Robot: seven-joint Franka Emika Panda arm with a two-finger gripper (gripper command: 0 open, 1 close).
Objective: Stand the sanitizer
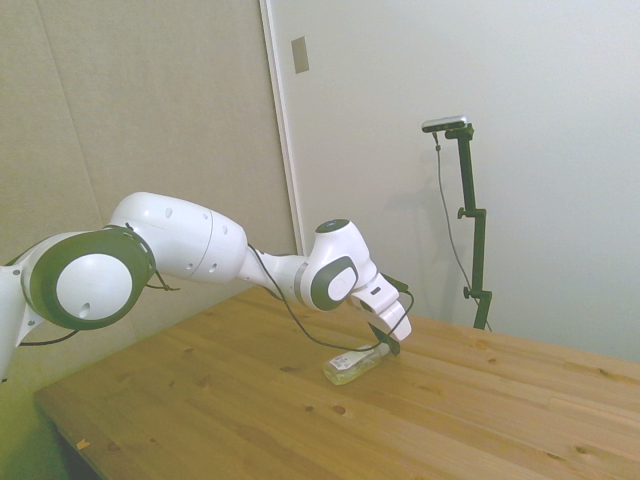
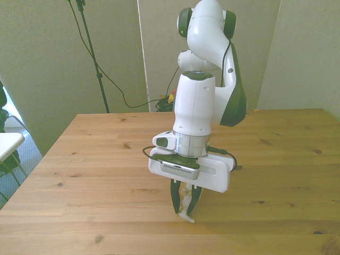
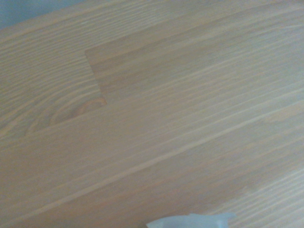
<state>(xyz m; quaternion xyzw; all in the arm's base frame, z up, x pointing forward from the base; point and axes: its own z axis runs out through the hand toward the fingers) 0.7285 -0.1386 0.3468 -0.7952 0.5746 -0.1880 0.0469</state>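
Wooden table point(image 1: 480, 400), sanitizer point(image 1: 352, 366) lying flat

1 sanitizer point(image 1: 354, 367), 1 arm point(image 1: 190, 245), 1 table point(image 1: 500, 420).

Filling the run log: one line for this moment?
gripper | fingers around sanitizer | sanitizer lying on table | not yet upright

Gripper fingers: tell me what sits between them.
The sanitizer, lying on the table. The front view shows the gripper straddling it, fingers down either side; contact can't be confirmed.
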